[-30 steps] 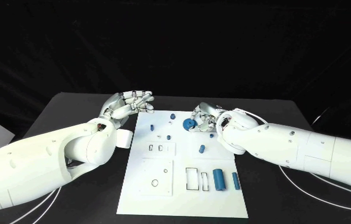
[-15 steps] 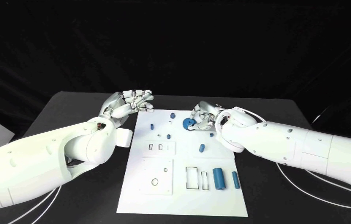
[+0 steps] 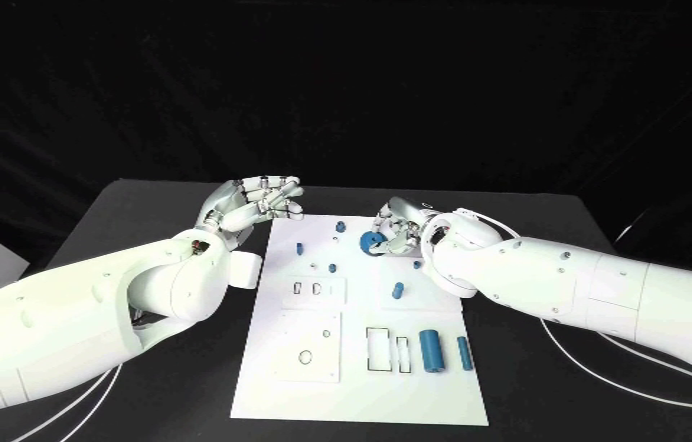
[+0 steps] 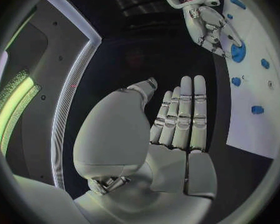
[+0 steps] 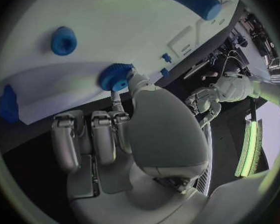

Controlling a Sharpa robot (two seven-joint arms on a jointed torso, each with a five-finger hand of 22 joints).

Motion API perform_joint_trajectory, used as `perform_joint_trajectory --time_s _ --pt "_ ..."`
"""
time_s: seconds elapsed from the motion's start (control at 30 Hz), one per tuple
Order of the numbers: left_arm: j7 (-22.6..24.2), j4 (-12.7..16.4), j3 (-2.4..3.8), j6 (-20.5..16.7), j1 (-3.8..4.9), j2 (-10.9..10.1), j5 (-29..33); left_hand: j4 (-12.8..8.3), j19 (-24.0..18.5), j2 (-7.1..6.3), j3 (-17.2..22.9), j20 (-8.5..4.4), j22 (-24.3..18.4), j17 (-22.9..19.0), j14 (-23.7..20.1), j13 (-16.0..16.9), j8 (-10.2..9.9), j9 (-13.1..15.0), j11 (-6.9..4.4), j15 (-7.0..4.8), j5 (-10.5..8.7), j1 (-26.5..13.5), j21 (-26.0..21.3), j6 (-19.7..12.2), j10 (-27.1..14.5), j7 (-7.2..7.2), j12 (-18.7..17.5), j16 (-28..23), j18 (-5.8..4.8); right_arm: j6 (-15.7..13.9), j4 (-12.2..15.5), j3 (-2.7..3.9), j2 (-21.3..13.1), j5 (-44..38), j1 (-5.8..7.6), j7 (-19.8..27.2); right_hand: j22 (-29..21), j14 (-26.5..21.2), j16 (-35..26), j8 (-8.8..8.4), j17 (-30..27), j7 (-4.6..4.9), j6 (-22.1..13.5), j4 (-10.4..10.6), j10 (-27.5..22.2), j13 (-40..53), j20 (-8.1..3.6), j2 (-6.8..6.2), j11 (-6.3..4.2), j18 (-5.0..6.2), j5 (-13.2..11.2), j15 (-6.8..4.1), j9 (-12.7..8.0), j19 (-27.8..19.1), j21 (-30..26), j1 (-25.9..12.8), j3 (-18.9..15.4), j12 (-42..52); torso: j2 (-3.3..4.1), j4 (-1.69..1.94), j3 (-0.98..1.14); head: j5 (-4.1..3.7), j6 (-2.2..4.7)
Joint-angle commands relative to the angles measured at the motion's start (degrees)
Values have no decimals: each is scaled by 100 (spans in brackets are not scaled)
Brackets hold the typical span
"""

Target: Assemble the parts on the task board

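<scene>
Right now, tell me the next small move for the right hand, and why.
Probably lower the blue gear onto its seat on the task board. The right hand pinches it in its fingers just above the white surface, near the far end. The left hand hovers off the board's edge, holding nothing.

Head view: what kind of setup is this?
Likely a robot test bench: a black table, black backdrop, a white task board with blue parts, and the right hand holding a blue gear.
</scene>
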Motion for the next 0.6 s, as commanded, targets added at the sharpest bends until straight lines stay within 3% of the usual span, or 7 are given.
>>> perform_joint_trajectory --time_s 0.03,0.17,0.5,0.6 --pt "15 5 4 111 7 10 -1 8 -32 6 30 -8 5 5 -37 -7 -26 5 11 12 -21 -52 19 27 -19 7 -23 36 56 203 -2 -10 -5 -522 -21 16 1507 583 19 11 1443 5 59 -76 527 1429 -2 -30 -25 -39 37 -16 2 610 25 95 21 25 -8 -2 -5 8 -5" --pt "12 3 4 112 7 11 -1 4 -36 7 34 -7 8 7 -39 -7 -26 5 11 12 -21 -51 24 28 -20 7 -23 36 56 203 45 -15 -14 -759 -31 8 1507 584 20 19 1446 -3 100 -124 527 1430 -6 -61 -32 -39 38 -22 5 610 25 142 46 25 -6 -12 -2 17 -9" --pt "5 -5 4 108 7 15 -1 -2 -42 8 39 -7 12 11 -43 -7 -26 6 11 12 -20 -47 31 28 -22 6 -23 37 56 166 94 -27 -23 -1048 -50 -29 1507 584 19 19 1445 -9 119 -150 522 1424 -9 -85 -38 -39 36 -25 5 610 25 160 58 19 -6 4 -4 6 -1" --pt "5 -8 4 107 7 16 -1 -2 -42 8 39 -7 12 11 -43 -7 -26 6 11 12 -20 -47 31 28 -22 6 -23 37 56 111 109 -28 -23 -1007 -53 7 1507 584 20 18 1446 -12 138 -161 529 1432 -12 -47 -43 -39 41 -28 3 610 25 177 104 27 -7 5 -3 7 5"
